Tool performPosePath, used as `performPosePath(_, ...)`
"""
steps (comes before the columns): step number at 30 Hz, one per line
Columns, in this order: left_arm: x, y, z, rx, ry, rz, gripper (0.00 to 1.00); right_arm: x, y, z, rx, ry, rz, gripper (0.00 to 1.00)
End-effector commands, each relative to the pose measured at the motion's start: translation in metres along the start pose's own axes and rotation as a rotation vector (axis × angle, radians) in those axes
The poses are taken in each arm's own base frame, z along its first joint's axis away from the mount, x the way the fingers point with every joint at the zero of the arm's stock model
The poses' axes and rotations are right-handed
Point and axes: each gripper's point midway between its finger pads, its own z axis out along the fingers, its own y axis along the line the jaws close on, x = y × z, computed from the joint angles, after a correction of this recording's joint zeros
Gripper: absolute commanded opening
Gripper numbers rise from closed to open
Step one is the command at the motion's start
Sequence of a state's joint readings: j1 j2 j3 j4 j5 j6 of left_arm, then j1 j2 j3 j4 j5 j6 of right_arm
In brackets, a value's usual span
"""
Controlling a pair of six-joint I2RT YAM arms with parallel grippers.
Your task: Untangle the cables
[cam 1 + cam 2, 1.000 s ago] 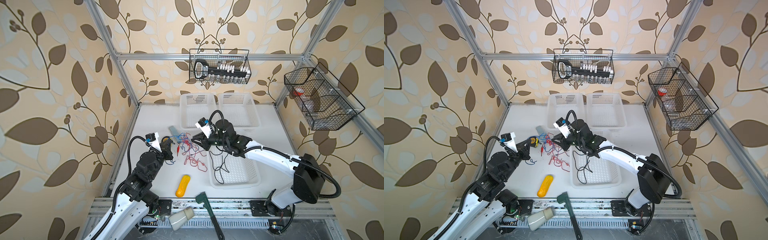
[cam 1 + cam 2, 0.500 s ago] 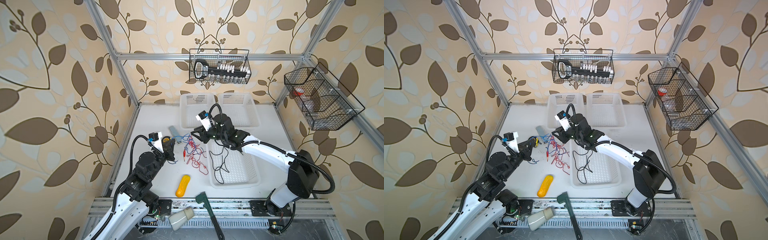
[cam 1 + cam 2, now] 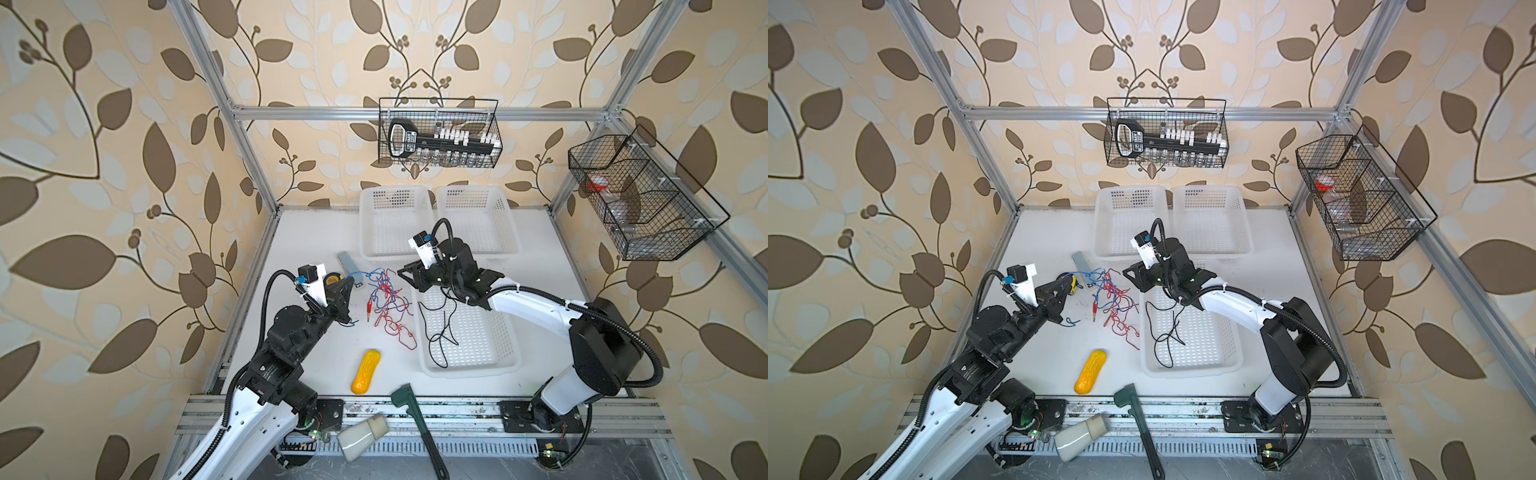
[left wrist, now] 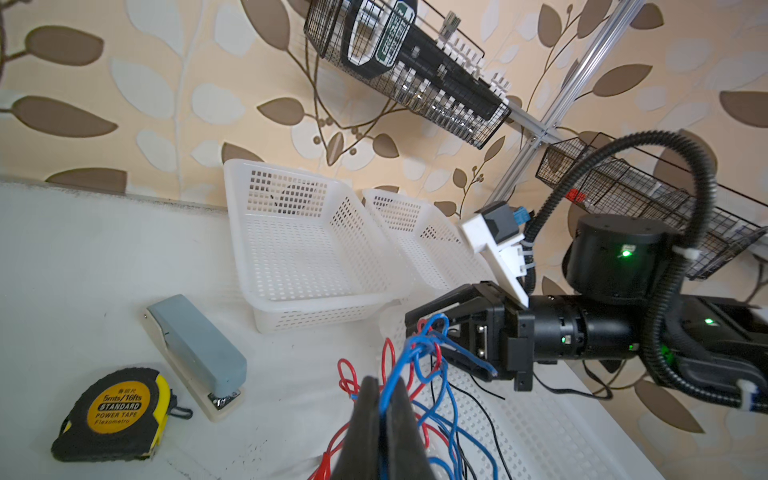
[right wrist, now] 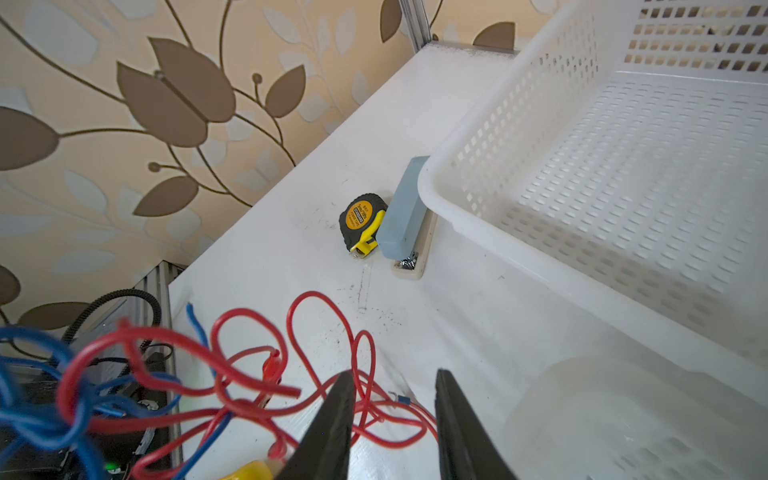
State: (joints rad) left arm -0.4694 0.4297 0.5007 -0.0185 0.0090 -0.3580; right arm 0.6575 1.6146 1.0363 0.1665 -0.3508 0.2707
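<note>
Now | tape measure point(image 4: 118, 409) says STANDARD POWER TAPE, 5mts/16fts | left gripper point(image 4: 383, 384) pinched tight on blue cable point(image 4: 395, 374) | right gripper point(image 5: 395, 374) part open, near red cable point(image 5: 286, 390) | cables point(image 3: 386, 299) tangled on table point(image 3: 299, 232)

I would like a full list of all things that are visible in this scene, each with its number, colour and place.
red cables: number unclear, red, tangled mid-table
blue cables: number unclear, blue, same tangle
black cable: apparently 1, black, in the front basket
baskets: 3, white, two at the back, one in front
stapler: 1, grey-blue, by a back basket
tape measure: 1, yellow and black, beside the stapler
yellow object: 1, yellow, front of table
tool: 1, dark green, front rail
container: 1, cream, front rail
wire baskets: 2, black, on the walls
table: 1, white
left gripper: shut on a blue cable
right gripper: open, beside the tangle
</note>
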Motion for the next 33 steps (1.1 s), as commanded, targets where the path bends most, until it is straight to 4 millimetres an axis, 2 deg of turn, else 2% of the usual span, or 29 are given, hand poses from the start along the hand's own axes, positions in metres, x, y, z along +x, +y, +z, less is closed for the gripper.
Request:
performPosePath(1,-0.024,-0.018,-0.005,0.088,-0.096,0.037,0.0,-0.002,0.024,0.001,-0.168,-0.038,-0.021,0.37)
performPosePath(4,-0.024,-0.022,-0.004,0.111,-0.093,0.053,0.0,-0.003,0.035,0.002,-0.252,-0.05,-0.012,0.4)
performPosePath(12,-0.022,-0.023,0.002,0.115,-0.079,0.075,0.0,-0.024,0.037,-0.011,-0.321,-0.148,0.043,0.44)
performPosePath(19,-0.024,-0.024,0.004,0.115,-0.092,0.079,0.0,-0.016,0.043,-0.017,-0.352,-0.131,0.033,0.46)
performPosePath(24,-0.025,-0.031,0.005,0.155,-0.089,0.072,0.0,-0.013,0.042,-0.007,-0.325,-0.12,0.027,0.47)
performPosePath(29,-0.025,-0.039,0.007,0.198,-0.074,0.07,0.0,-0.021,0.05,0.0,-0.35,-0.134,0.022,0.46)
performPosePath(31,-0.022,-0.039,0.009,0.202,-0.064,0.07,0.0,-0.025,0.053,0.002,-0.362,-0.144,0.026,0.38)
performPosePath(33,-0.023,-0.038,0.01,0.195,-0.065,0.067,0.0,-0.027,0.053,0.004,-0.351,-0.148,0.028,0.21)
